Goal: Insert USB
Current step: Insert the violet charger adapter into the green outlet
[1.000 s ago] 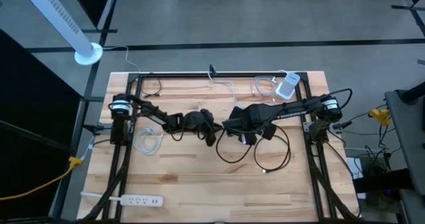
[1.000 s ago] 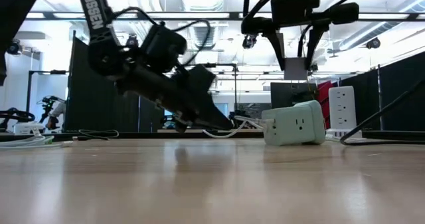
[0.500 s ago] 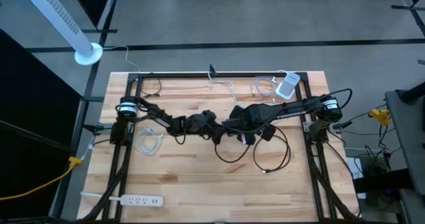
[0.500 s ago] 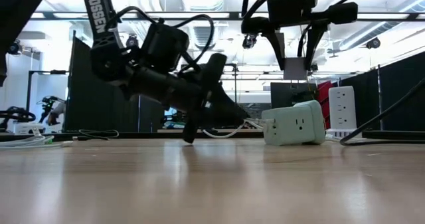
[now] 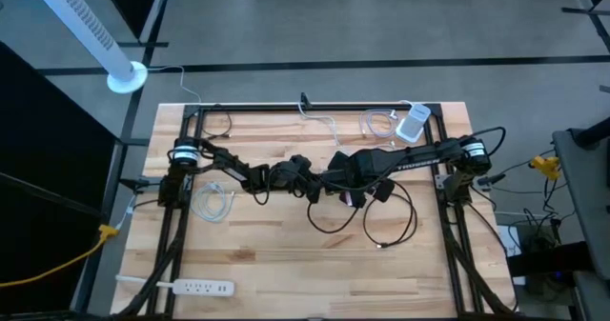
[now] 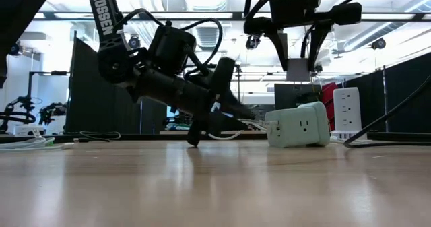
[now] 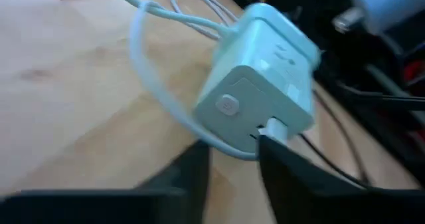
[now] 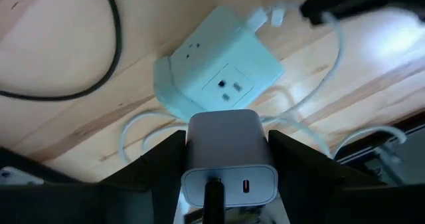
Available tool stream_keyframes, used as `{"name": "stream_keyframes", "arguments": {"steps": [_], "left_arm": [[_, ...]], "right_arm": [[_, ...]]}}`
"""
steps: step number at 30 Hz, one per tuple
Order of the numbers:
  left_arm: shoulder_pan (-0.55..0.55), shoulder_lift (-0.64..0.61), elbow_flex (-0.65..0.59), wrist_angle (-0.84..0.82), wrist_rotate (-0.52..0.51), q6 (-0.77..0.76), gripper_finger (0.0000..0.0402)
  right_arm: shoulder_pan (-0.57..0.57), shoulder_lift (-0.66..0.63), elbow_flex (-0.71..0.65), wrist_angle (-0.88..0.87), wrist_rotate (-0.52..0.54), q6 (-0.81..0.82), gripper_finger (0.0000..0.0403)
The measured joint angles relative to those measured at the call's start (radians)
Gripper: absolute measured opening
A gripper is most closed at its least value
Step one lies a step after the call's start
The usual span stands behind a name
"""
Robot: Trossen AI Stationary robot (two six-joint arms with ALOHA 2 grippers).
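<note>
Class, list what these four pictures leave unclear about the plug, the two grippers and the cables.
- Left wrist view: whether the white plug is fully seated in the pale green power cube; it is blurred.
- High view: what the left gripper and right gripper hold; the arms cover them.
- Right wrist view: the charger hides the right gripper's gap.
- High view: where the black cable ends; too small.

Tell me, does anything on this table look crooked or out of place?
Yes. The pale green outlet cube lies tipped on the table, its socket face tilted, with a white cable looping loosely around it. The right gripper holds a white charger above it.
</note>
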Motion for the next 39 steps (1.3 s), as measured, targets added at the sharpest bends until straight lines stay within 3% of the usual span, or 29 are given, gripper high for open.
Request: {"name": "stream_keyframes", "arguments": {"steps": [2,4,7,16,19,24,39], "left_arm": [[0.001,0.000,0.000,-0.003,-0.044,0.038,0.0024],[0.005,0.000,0.000,-0.013,-0.062,0.070,0.0012],[0.016,-0.006,0.000,-0.066,-0.061,0.126,0.0004],[0.041,-0.077,-0.002,-0.246,0.100,0.369,0.0001],[0.032,-0.116,-0.004,-0.305,0.128,0.425,0.0001],[0.026,-0.188,-0.007,-0.388,0.131,0.481,0.0001],[0.018,-0.327,-0.050,-0.522,0.068,0.570,0.0000]], "right_arm": [[-0.003,0.000,0.000,0.021,-0.028,-0.038,0.0188],[-0.004,0.000,0.000,0.031,-0.057,-0.097,0.0188],[-0.006,0.006,0.000,0.034,-0.004,-0.186,0.0188],[-0.059,0.021,0.000,0.079,0.027,-0.299,0.0188],[-0.079,0.020,0.000,0.106,0.032,-0.304,0.0188],[-0.128,0.020,0.000,0.157,0.128,-0.318,0.0188],[-0.200,0.107,-0.020,0.234,-0.037,-0.365,0.0188]]}}
